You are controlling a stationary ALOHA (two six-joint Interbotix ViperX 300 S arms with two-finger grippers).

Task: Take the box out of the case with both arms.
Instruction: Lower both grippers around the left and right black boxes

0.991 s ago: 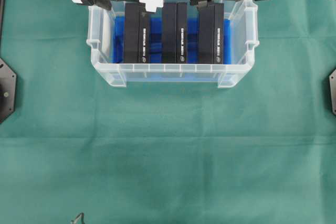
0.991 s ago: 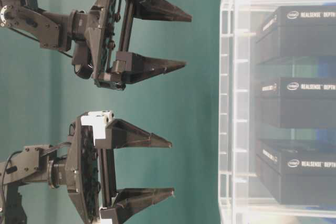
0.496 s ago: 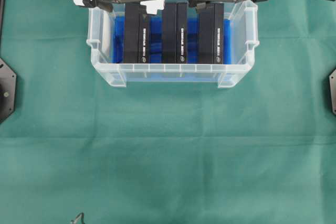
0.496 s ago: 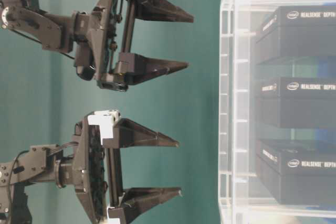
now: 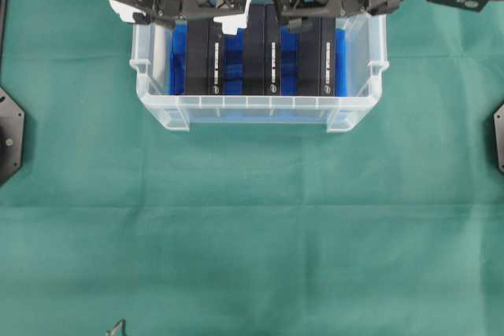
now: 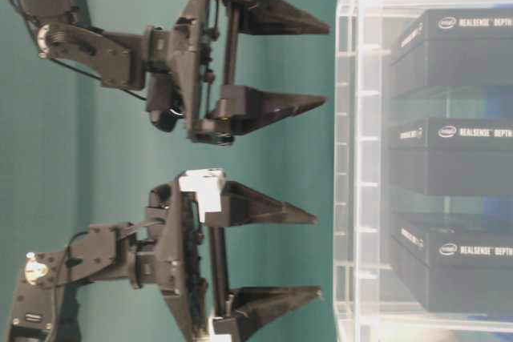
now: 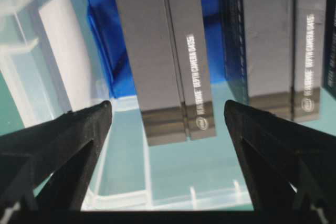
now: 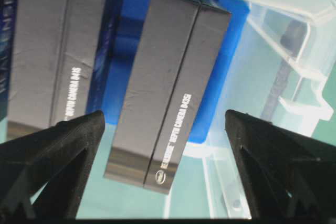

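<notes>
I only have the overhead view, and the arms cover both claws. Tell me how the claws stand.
Observer: In the table-level view the left claw and the right claw are both wide open and hold nothing.
Operator: Report whether the tips are inside the case.
Observer: Not yet. In that view the tips stop just short of the rim of the case.
Operator: Say what each claw is lined up on.
Observer: The left wrist view frames the left box between its fingers, and the right wrist view frames the right box.
</notes>
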